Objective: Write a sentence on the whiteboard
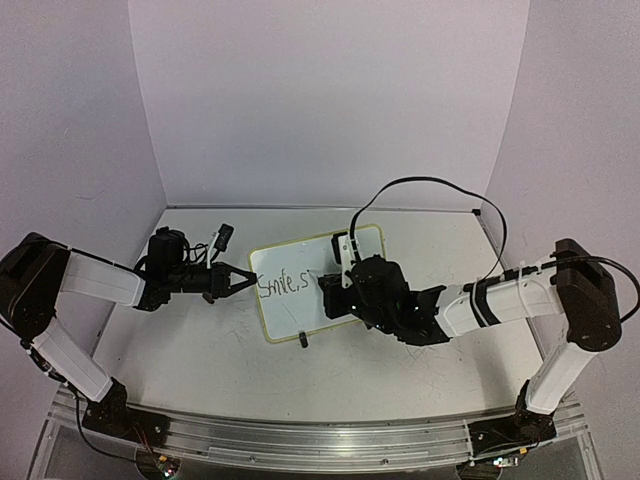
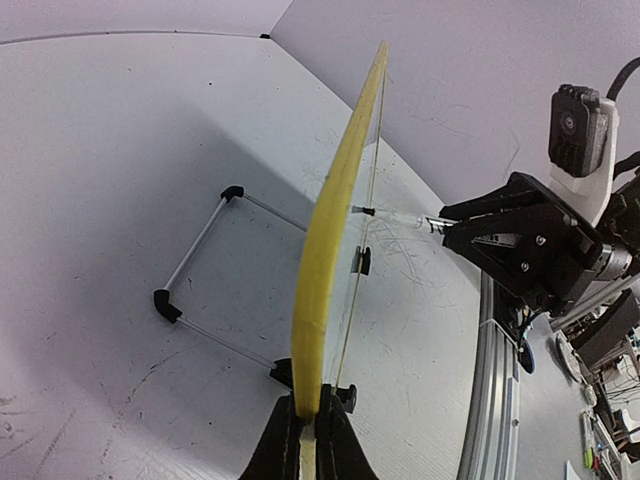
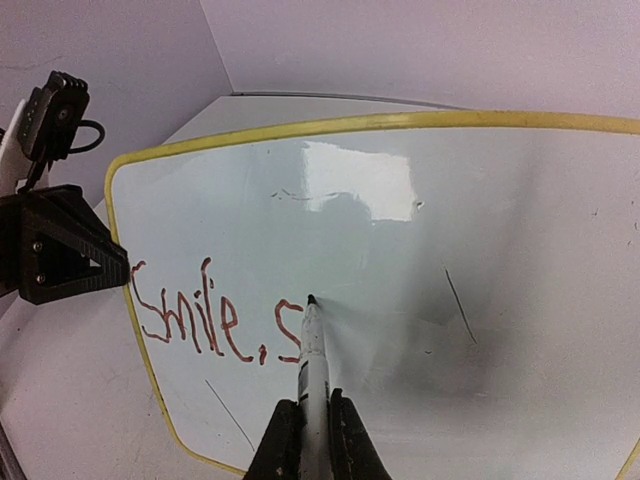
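The whiteboard [image 1: 300, 256], white with a thin yellow rim, stands tilted at mid-table. My left gripper [image 1: 248, 281] is shut on its left rim; in the left wrist view the board shows edge-on [image 2: 330, 220] with the jaws clamped on it [image 2: 308, 425]. My right gripper [image 1: 326, 291] is shut on a white marker [image 3: 312, 350], whose dark tip touches the board face [image 3: 480, 220]. The sentence [image 3: 200, 320] reads "Smile, s", dark in the top view [image 1: 283, 284] and reddish-brown in the right wrist view. The tip sits just right of the "s".
The board's wire stand with black feet [image 2: 200, 250] rests on the scuffed tabletop behind the board. A black clip foot [image 1: 303, 340] is at its near edge. A metal rail [image 1: 320, 440] runs along the table front. The right arm's cable [image 1: 430, 185] loops above the board.
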You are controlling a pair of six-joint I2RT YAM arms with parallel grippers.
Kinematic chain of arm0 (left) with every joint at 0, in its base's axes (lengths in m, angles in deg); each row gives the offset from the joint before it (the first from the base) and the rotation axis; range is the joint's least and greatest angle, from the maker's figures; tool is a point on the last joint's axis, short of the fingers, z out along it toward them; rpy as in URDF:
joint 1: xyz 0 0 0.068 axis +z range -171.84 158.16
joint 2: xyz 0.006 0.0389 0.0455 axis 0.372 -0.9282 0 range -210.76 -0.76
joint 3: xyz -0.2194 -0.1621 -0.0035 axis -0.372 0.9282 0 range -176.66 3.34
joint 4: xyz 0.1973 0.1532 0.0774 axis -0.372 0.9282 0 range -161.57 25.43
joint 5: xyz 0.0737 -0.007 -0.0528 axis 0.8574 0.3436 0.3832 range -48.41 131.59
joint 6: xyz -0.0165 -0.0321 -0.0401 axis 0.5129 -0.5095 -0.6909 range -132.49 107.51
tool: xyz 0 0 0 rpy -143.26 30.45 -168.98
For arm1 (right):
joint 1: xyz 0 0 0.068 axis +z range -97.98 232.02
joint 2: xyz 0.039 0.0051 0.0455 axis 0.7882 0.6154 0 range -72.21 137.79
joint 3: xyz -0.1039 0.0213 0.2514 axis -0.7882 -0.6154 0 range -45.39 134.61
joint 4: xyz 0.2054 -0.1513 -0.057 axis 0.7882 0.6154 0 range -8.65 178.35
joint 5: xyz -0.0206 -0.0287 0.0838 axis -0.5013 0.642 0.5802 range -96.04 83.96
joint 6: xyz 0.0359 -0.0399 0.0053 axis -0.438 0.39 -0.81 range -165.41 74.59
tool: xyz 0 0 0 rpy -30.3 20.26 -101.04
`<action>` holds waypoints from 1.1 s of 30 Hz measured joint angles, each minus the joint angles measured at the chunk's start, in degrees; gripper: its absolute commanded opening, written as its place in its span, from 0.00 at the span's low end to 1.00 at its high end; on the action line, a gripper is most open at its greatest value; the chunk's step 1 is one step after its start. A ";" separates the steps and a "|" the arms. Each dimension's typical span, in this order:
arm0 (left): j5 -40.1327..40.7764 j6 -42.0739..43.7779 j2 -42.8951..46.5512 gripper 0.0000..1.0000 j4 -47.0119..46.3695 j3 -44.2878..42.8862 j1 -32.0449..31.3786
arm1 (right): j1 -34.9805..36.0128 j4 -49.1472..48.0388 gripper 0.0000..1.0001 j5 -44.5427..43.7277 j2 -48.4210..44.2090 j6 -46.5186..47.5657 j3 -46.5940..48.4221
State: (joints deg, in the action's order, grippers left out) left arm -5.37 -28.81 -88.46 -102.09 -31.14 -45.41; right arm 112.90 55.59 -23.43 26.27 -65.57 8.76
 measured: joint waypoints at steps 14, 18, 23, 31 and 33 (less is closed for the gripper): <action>0.00 0.00 0.00 0.00 0.02 -0.02 0.00 | 0.09 0.39 0.00 0.05 0.00 -1.20 -0.02; 0.00 0.00 0.00 0.00 0.02 -0.02 0.00 | 0.20 0.68 0.00 0.05 0.00 -1.52 -0.05; 0.02 0.00 0.00 0.00 0.04 -0.02 -0.02 | 0.30 0.92 0.00 0.13 0.00 -2.10 -0.30; 0.04 0.00 0.00 0.00 0.04 -0.02 0.00 | 0.79 1.31 0.00 0.15 0.00 -3.09 -1.33; 0.04 -0.01 0.00 0.00 0.06 -0.04 0.00 | 0.92 1.44 0.00 0.21 -0.02 -3.27 -1.64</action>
State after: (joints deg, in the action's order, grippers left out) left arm -5.33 -28.82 -88.46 -102.03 -31.18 -45.41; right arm 113.82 57.03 -23.22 26.25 -68.84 7.12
